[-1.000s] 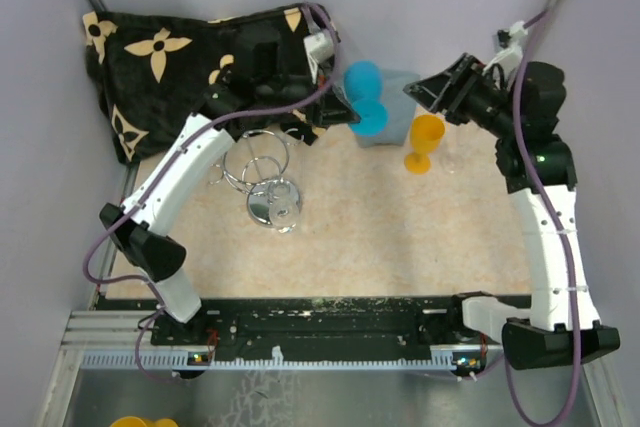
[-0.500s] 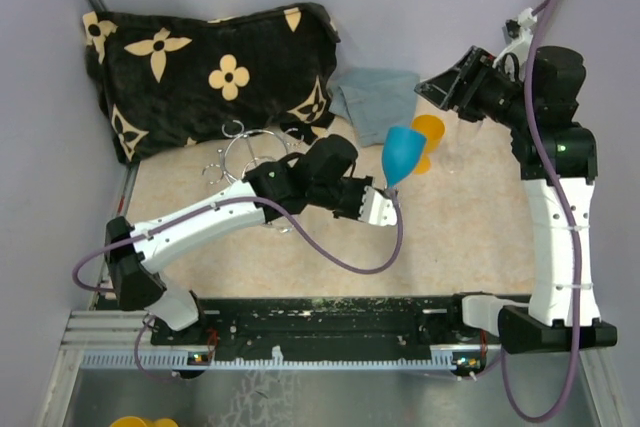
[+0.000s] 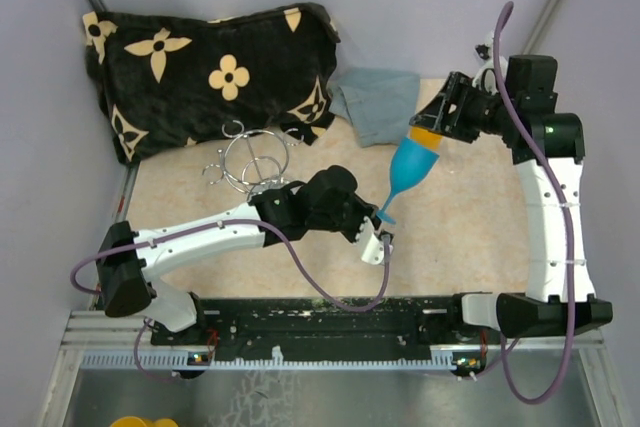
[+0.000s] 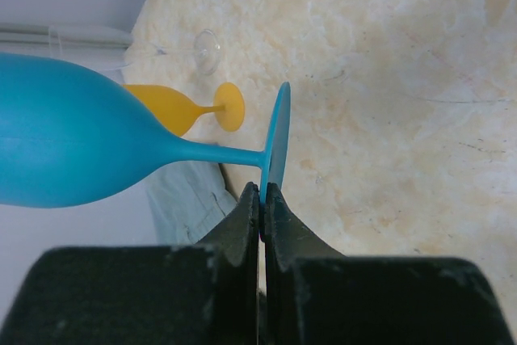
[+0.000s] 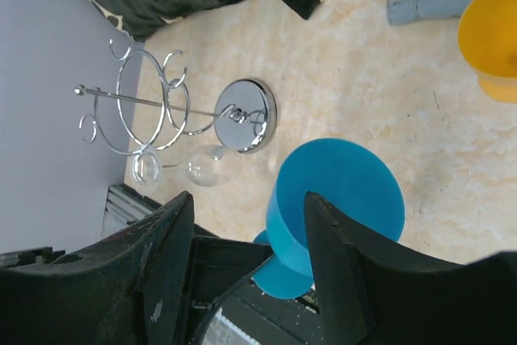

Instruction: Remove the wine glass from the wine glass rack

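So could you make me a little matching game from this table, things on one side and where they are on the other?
1. blue wine glass
2. wire rack
3. grey cloth

A. lying at the table's far side
B. held by its foot in the left claw
C. standing beside the black flowered blanket

Pairs: 1-B, 2-C, 3-A

The left arm [image 3: 200,232] lies low from the near left corner out to the middle of the worktop [image 3: 450,247]. The left gripper [image 4: 262,193] has its jaws pinched tight on a blue glass [image 4: 73,143] by the foot. The right arm [image 3: 548,217] stands tall along the right edge and bends inward, and the right gripper [image 5: 248,204] has its jaws spread wide.
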